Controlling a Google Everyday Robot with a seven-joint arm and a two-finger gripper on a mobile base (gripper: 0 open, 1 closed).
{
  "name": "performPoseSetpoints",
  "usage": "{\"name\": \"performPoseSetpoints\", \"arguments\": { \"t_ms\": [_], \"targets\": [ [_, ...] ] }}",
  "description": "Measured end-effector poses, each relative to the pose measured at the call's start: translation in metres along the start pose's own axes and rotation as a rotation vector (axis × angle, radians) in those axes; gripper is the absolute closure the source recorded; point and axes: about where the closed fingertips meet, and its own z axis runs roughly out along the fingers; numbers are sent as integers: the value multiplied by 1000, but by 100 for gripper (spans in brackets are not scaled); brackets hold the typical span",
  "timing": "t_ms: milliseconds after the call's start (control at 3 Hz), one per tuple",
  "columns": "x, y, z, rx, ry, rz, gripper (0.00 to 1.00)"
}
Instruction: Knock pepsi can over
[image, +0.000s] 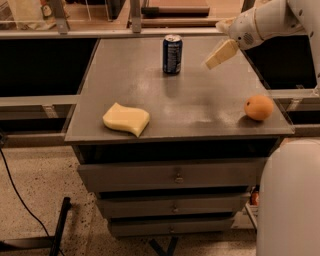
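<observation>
Apparently the gripper (221, 53) is hovering near the still-upright pepsi can (172, 54), on its right, awaiting a sideways push; the gripper is open.

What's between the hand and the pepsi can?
Nothing: the camera view shows only bare tabletop between the upright pepsi can and the hand hovering to its right.

The pepsi can (172, 54) stands upright on the cabinet top (200, 95), near its back edge. The gripper (218, 55) hangs to the can's right, apart from it. The sponge (126, 119) lies in front of the can, to its left. The orange (258, 107) sits in front, well to its right.
</observation>
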Motion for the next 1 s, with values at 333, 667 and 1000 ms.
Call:
{"name": "performPoseSetpoints", "arguments": {
  "t_ms": [333, 667, 1000],
  "targets": [
    [1, 1, 20, 14, -51, 29, 0],
    [1, 7, 42, 12, -101, 44, 0],
    [1, 13, 64, 4, -145, 56, 0]
  ]
}}
